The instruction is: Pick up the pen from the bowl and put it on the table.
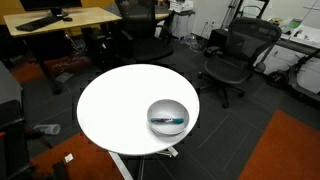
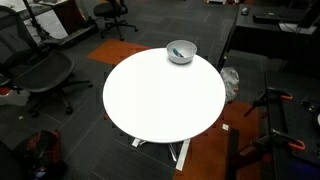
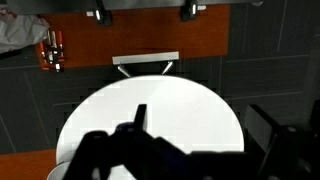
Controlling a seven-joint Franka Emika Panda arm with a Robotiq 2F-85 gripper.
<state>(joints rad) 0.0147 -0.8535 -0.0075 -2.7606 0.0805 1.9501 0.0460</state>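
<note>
The white bowl (image 1: 168, 116) stands near the rim of the round white table (image 1: 115, 110). In an exterior view it sits at the table's far edge (image 2: 181, 51). The dark pen with its teal section (image 1: 168, 122) lies inside the bowl. My gripper (image 3: 200, 115) shows in the wrist view, as two dark fingers set wide apart and empty. It is high above the table top (image 3: 170, 110), well away from the bowl. A pale sliver at the lower left corner of the wrist view may be the bowl's rim. The arm is at the right edge of one exterior view.
Black office chairs (image 1: 232, 55) and a rectangular wooden desk (image 1: 60, 18) stand beyond the table. Another chair (image 2: 35, 70) is beside it. Orange floor patches (image 3: 140, 35) lie around the white pedestal base (image 2: 160, 148). A dark cabinet (image 2: 275, 45) stands close to the bowl side.
</note>
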